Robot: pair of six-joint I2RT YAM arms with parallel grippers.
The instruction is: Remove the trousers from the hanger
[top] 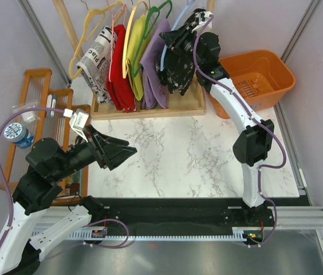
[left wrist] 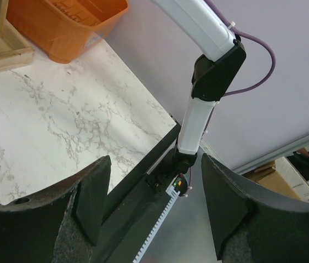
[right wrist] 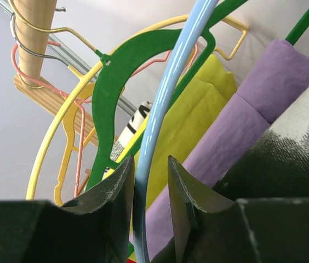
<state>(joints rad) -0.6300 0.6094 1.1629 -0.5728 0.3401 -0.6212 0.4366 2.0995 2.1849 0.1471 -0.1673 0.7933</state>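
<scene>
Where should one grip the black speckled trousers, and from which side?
Probably the lower hanging fold of the trousers, from the table side: they drape over the light-blue hanger, the purple garment crowds their left, and the right end effector occupies the top.

An orange basket (top: 259, 74) stands just beside a wooden rack (top: 150, 109). A purple garment (top: 154, 63), a yellow garment (top: 138, 69) and a red garment (top: 119, 71) hang there.
</scene>
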